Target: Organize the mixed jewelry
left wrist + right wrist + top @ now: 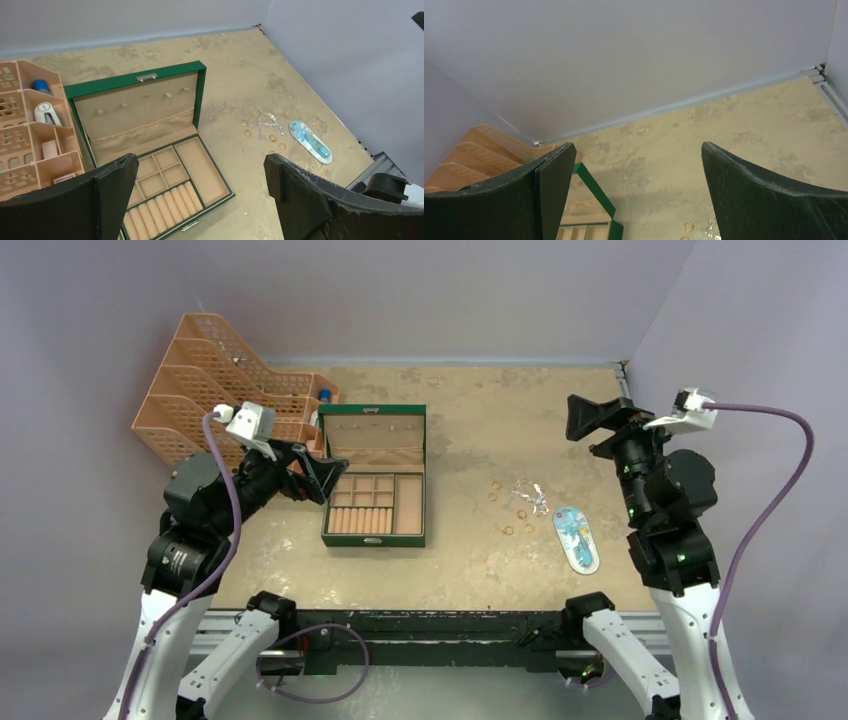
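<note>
Worktop (470, 410) layout, right half mostly open.
We see rings (521, 513) and chain tangle (528, 490) between green box (372, 538) and blue packet (576, 538); left jaws, right jaws spread wide, empty.

Your two arms start as white lower links (697, 640) at either end of the black base rail (420, 625), then turn to black joint housings (185, 560) above it. Each wrist carries a white camera block (250, 422) fed by a looping purple cable (760, 408). Your left claw (200, 160) and right claw (636, 147) end in broad, matte black wedge fingers (320, 200) with scuffed edges.
</note>
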`<control>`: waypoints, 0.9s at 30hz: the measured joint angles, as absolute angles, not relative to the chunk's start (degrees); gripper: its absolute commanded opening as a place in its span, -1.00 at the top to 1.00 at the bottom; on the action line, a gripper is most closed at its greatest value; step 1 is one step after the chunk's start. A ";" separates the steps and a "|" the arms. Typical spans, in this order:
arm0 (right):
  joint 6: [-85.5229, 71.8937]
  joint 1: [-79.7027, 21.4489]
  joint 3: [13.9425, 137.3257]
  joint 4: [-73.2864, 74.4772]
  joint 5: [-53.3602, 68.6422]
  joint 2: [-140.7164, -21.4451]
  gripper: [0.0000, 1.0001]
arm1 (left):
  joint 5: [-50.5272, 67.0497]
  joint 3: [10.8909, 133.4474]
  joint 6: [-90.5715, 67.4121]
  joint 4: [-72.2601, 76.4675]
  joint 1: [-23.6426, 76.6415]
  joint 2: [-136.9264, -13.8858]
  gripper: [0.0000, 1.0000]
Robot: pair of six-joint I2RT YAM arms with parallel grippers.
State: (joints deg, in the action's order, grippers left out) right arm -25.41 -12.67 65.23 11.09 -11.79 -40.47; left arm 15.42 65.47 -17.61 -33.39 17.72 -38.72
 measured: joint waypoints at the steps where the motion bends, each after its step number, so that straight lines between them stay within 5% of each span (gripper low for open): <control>1: -25.54 -12.67 64.60 11.27 -11.16 -40.49 -0.97 | 15.86 64.88 -17.74 -32.95 17.72 -38.74 -0.99; 12: -31.46 -12.32 52.38 10.98 -7.18 -41.47 -0.87 | 19.84 58.65 -20.47 -25.36 17.80 -38.41 -0.91; 14: -33.58 -12.32 50.59 12.21 -6.59 -42.83 -0.73 | 19.73 56.29 -21.56 -23.79 17.82 -38.44 -0.91; 19: -38.00 -12.32 46.59 14.94 -6.39 -47.92 -0.03 | 19.66 49.78 -24.95 -21.28 17.82 -39.99 -0.88; 27: -47.53 -18.83 38.02 19.07 -7.40 -57.87 0.17 | 20.60 46.09 -29.58 -18.65 17.82 -43.13 -0.89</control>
State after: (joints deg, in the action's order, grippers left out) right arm -47.53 -18.83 38.02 19.07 -7.40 -57.87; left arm 20.60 46.09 -29.58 -18.65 17.82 -43.13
